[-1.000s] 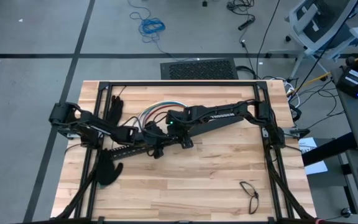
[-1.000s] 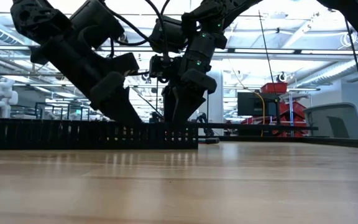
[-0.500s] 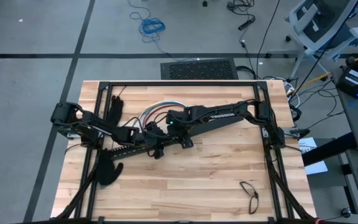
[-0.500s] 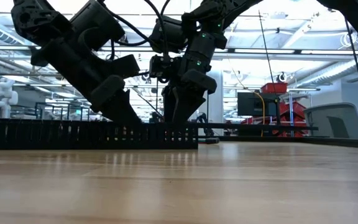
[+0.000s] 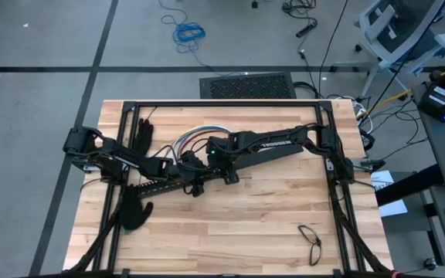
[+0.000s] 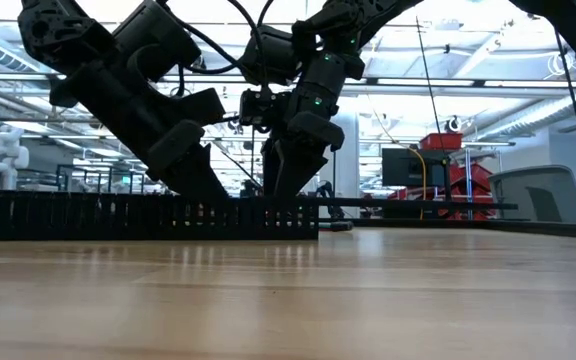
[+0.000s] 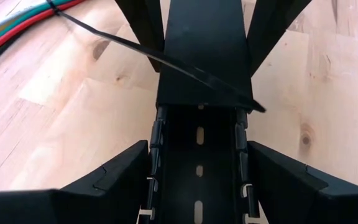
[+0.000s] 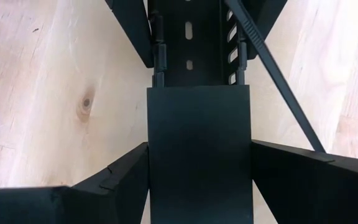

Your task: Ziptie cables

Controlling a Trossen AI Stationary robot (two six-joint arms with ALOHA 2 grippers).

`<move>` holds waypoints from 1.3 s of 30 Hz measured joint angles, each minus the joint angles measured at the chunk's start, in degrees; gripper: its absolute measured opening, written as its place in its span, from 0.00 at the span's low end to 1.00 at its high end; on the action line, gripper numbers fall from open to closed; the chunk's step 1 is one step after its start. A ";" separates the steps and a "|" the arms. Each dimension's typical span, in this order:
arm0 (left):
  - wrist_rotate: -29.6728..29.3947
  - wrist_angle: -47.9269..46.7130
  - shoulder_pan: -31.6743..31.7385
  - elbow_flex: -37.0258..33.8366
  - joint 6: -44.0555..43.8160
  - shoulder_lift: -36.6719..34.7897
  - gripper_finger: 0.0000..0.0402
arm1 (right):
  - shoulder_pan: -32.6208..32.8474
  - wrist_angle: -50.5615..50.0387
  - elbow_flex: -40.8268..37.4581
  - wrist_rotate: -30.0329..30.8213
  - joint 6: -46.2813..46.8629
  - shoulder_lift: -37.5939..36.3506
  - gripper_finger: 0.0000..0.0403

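A long black slotted bar [image 5: 147, 188] lies flat on the table, and a flat black lid [image 8: 199, 149] covers part of it. My left gripper [image 7: 199, 186] closes on the bar's open part, and my right gripper [image 8: 199, 186] closes on the lidded part right beside it. The cables [image 5: 195, 137], red, blue, white and green, lie in a loop on the table behind the grippers. A thin dark ziptie [image 7: 166, 62] runs from the cables [image 7: 17, 25] slantwise over the lid. Its free end [image 8: 316, 144] sticks out past the bar's near edge, between my grippers. My left gripper pinches the bar's open slotted part by its two side walls [image 7: 156, 155], one finger on each long side, so the fingers lie across it. They come slanting down from the table's left. The bar stays flat on the table. My right gripper pinches the lidded stretch of the bar by its two long edges [image 8: 149, 163], one finger on each side, across the bar. The fingers point steeply down from the table's right. The lidded part rests on the table.
One black glove [image 5: 142, 135] lies at the far left and another [image 5: 134, 210] near the bar's left end. A thin dark loop [image 5: 311, 241] lies near the front right corner. Black frame rails [image 5: 222, 103] border the table. Bare wood spreads across the near half.
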 joint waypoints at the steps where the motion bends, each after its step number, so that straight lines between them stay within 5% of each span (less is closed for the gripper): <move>1: -0.02 0.00 0.00 0.00 0.00 0.00 0.65 | 0.00 0.00 0.00 0.00 -0.08 0.00 0.61; 7: -0.22 0.13 -0.01 0.00 0.34 0.13 0.63 | 0.00 0.04 0.00 0.00 -0.08 0.00 0.61; 16: -2.06 1.11 -0.68 0.00 0.11 0.74 0.48 | 0.00 0.58 0.00 0.09 -0.22 0.04 0.61; 39: -1.93 1.16 -0.68 0.00 1.67 0.74 0.47 | 0.28 4.28 -0.07 -0.57 0.46 0.26 0.61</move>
